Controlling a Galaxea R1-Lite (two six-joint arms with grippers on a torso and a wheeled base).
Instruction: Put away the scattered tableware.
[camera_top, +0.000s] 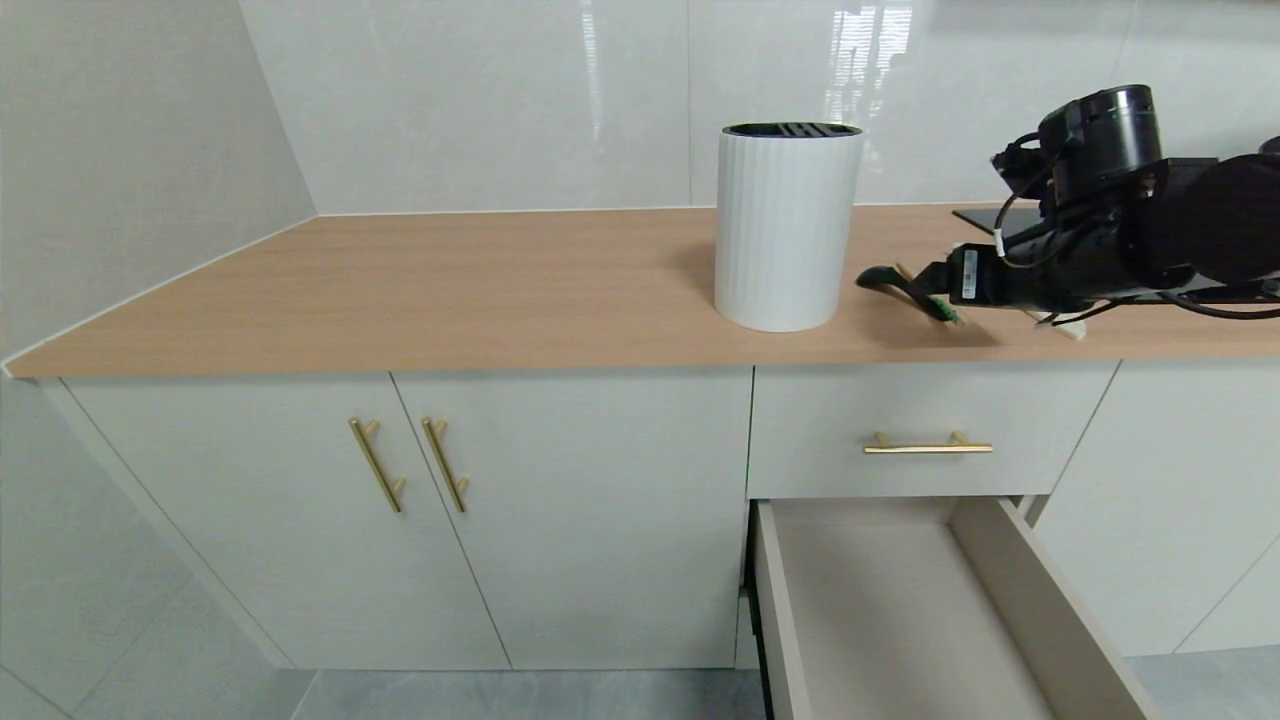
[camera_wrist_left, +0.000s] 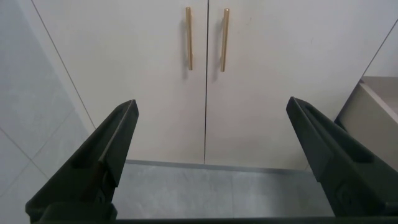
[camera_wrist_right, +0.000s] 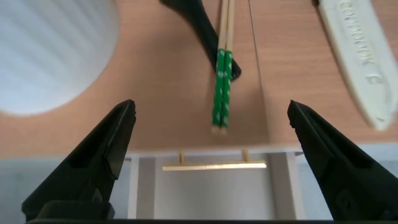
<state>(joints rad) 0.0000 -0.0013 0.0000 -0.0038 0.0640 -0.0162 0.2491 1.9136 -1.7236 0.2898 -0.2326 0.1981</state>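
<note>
A pair of wooden chopsticks (camera_wrist_right: 224, 37) with green ends lies on the wooden counter (camera_top: 480, 290), partly over a black spoon (camera_wrist_right: 194, 17). A white utensil (camera_wrist_right: 357, 56) lies beside them, near the counter's front edge (camera_top: 1066, 329). My right gripper (camera_wrist_right: 210, 109) hovers open just above the chopsticks' green ends (camera_top: 938, 306), with nothing between its fingers. A white ribbed utensil holder (camera_top: 785, 230) stands upright just to the left of these items. My left gripper (camera_wrist_left: 211, 109) is open and empty, low down, facing the cabinet doors (camera_wrist_left: 205, 81).
Below the counter, a drawer (camera_top: 1040, 610) stands pulled out, and above it is a shut drawer with a gold handle (camera_top: 928, 447). Two cabinet doors with gold handles (camera_top: 376, 463) are on the left. A black cooktop (camera_top: 985, 218) lies behind the right arm.
</note>
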